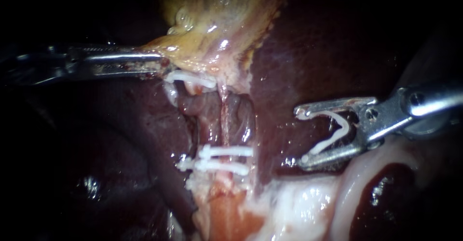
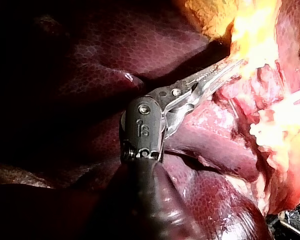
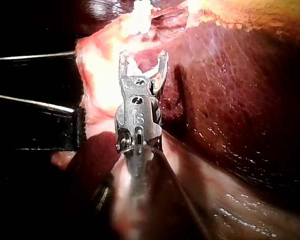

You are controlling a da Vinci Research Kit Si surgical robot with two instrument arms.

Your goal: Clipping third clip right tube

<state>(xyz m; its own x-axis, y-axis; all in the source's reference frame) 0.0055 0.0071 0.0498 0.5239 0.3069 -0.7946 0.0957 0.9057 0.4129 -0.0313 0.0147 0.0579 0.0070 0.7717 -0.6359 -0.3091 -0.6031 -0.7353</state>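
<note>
White V-shaped clip (image 1: 330,139) spread open, well apart, to right of thin pale tube (image 1: 224,118).

You have one bare stretch on the tube (image 1: 224,120), between the single clip (image 1: 190,78) above and the paired clips (image 1: 226,152) below. To the tube's right, the liver (image 1: 284,67) lies bare as far as your right instrument (image 1: 305,137), whose jaws carry a spread clip (image 1: 345,125). Up the tube, the gallbladder (image 1: 217,24) and your left instrument (image 1: 164,62), which grips it, block the way.

Stamped marks (image 2: 143,128) on left instrument (image 2: 225,70), right instrument (image 3: 144,57)
</note>
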